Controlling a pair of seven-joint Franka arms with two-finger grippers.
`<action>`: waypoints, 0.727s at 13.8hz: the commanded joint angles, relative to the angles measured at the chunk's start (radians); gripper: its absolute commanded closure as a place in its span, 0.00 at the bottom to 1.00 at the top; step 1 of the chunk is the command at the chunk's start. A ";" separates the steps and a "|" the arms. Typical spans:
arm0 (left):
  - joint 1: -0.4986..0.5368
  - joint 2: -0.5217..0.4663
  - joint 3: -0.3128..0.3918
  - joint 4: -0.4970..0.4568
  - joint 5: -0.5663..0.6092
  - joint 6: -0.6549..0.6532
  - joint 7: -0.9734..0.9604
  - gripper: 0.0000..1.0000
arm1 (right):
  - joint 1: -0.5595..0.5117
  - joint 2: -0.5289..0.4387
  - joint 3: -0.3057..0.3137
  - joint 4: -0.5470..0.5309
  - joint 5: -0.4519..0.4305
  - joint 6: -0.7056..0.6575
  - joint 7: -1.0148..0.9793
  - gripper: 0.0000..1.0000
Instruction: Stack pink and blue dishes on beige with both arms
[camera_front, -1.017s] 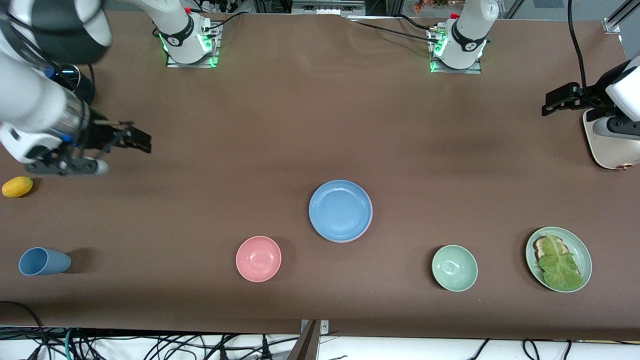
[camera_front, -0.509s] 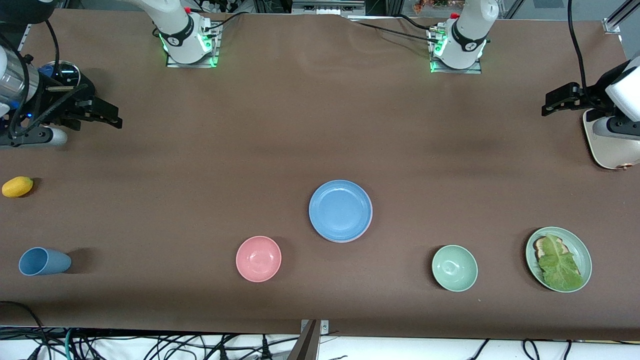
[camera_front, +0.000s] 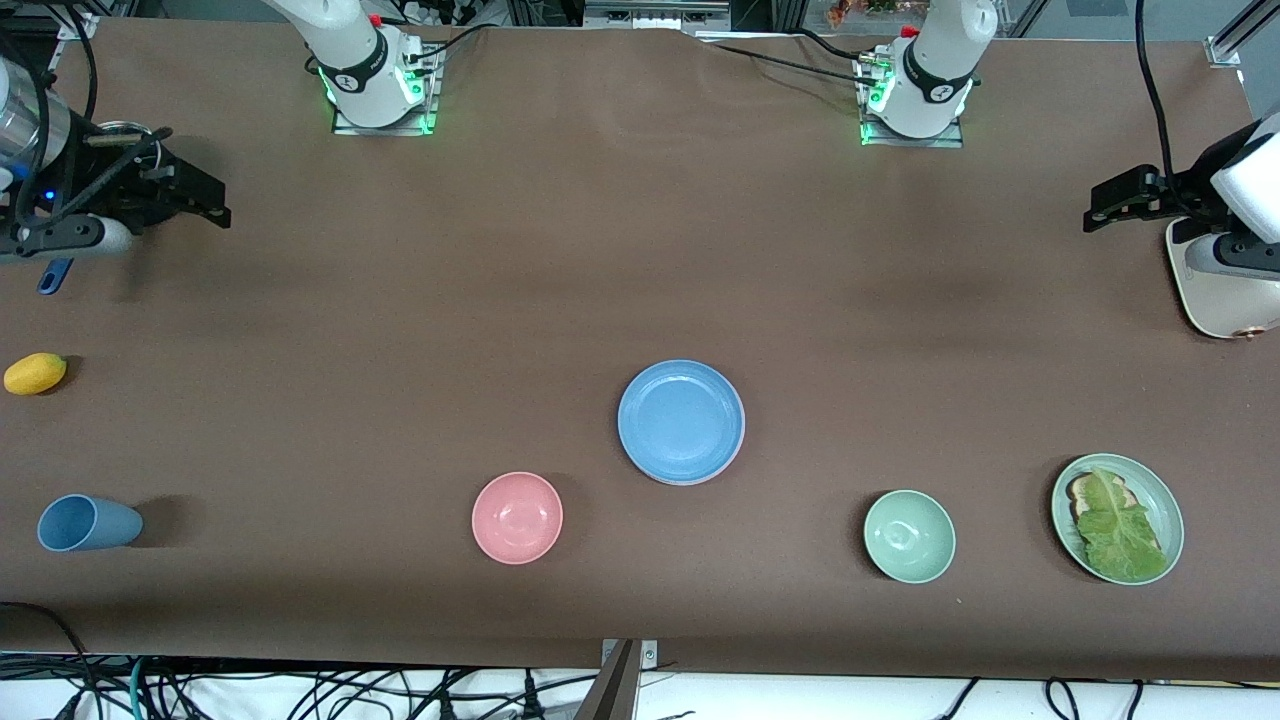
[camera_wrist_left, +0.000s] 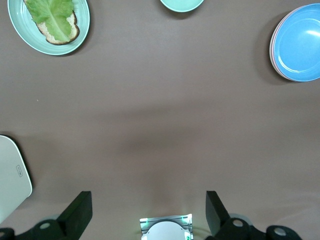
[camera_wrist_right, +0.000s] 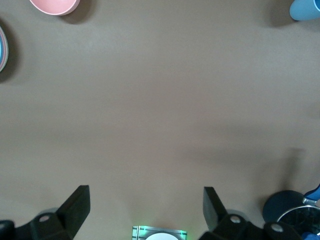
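The blue plate (camera_front: 680, 421) lies in the middle of the table. It rests on the pink plate, of which only a thin rim (camera_wrist_left: 273, 46) shows under it in the left wrist view. No beige plate is visible; whatever lies under the stack is hidden. My left gripper (camera_front: 1097, 205) hangs open and empty over the left arm's end of the table, well away from the stack. My right gripper (camera_front: 205, 200) is open and empty too, over the right arm's end. Both wrist views show wide-set fingers with bare table between them, left gripper (camera_wrist_left: 148, 202), right gripper (camera_wrist_right: 146, 199).
A pink bowl (camera_front: 517, 517), a green bowl (camera_front: 909, 536) and a green plate with lettuce on bread (camera_front: 1160, 490) sit nearer the front camera. A blue cup (camera_front: 88, 523) on its side and a yellow fruit (camera_front: 35, 373) lie at the right arm's end. A white rounded object (camera_front: 1215, 300) lies under the left arm.
The right arm has drawn back toward its end of the table and farther from the front camera. The left arm and the dishes have not moved.
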 joint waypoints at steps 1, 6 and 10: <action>0.002 0.001 0.003 0.008 -0.023 -0.002 0.004 0.00 | -0.091 -0.092 0.089 -0.109 -0.015 0.040 -0.005 0.00; 0.002 0.002 0.003 0.008 -0.021 -0.002 0.004 0.00 | -0.109 -0.079 0.109 -0.085 -0.029 0.040 -0.010 0.00; 0.002 0.002 0.004 0.008 -0.018 -0.002 0.005 0.00 | -0.111 -0.065 0.105 -0.076 -0.037 0.043 -0.010 0.00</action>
